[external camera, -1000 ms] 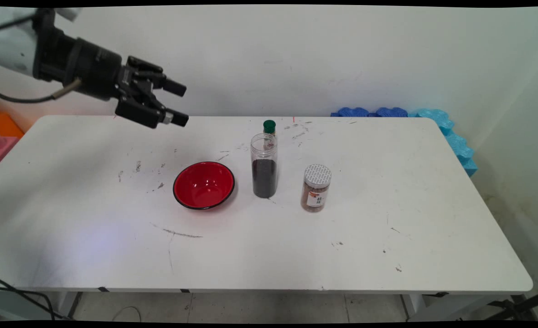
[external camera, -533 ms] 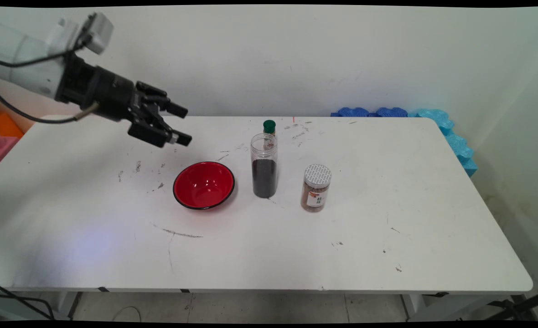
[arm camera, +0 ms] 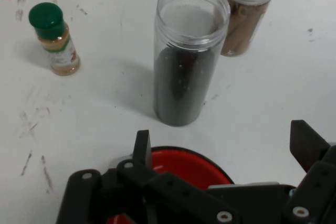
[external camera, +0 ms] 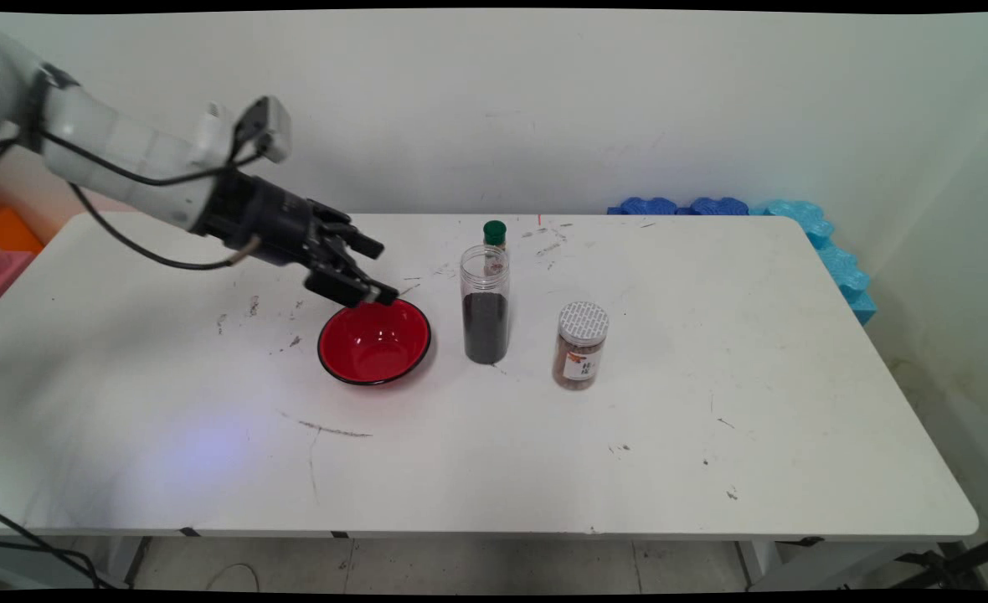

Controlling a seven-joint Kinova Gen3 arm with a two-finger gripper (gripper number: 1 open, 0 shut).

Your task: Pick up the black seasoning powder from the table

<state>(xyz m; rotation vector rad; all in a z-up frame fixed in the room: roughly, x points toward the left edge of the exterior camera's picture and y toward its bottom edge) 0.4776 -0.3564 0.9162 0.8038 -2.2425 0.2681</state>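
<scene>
Hovering: tool (external camera: 377, 271) spread above red bowl's (external camera: 374, 342) far rim.

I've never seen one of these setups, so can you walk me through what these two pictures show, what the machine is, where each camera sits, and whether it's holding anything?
The machine is a white robot arm ending in a black two-finger gripper. One picture comes from a fixed camera looking down across a white table. The other comes from a camera on the hand itself, looking along the fingers. On the table stand a red bowl, a tall clear lidless jar partly filled with something dark, a white-lidded jar and, behind them, a small green-capped bottle. The gripper is open, holds nothing, and hangs over the bowl's far rim.
</scene>
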